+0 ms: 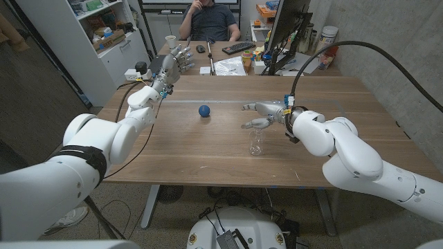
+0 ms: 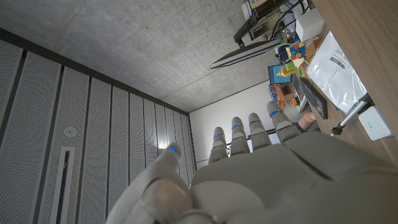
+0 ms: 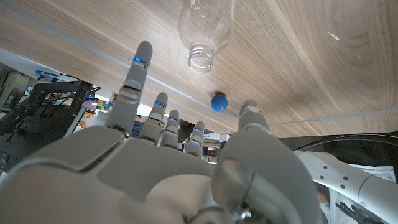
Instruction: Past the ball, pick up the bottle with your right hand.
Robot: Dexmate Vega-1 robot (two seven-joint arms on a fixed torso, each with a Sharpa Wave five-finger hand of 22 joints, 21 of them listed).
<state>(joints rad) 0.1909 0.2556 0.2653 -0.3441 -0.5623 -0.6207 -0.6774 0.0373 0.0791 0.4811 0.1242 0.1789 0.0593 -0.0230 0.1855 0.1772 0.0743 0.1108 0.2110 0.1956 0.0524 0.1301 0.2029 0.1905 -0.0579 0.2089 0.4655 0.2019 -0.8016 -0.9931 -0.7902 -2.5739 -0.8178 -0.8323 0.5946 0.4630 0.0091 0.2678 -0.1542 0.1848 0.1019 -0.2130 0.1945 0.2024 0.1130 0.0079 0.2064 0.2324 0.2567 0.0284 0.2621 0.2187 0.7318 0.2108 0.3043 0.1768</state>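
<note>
On my table I count one clear bottle [image 1: 257,142], one blue ball [image 1: 204,111]. Behind it: one keyboard [image 1: 238,48], one person [image 1: 210,21], one cup [image 1: 170,41].

An office doubling as a robot lab. Beyond the fingers of the raised left hand [image 1: 174,61], a seated person [image 1: 210,21] works at a desk carrying a keyboard [image 1: 238,48], monitor [image 1: 285,28] and papers [image 1: 229,66]. A white shelving unit [image 1: 107,38], bare concrete walls and a wooden table [image 1: 208,149] complete the room.
</note>
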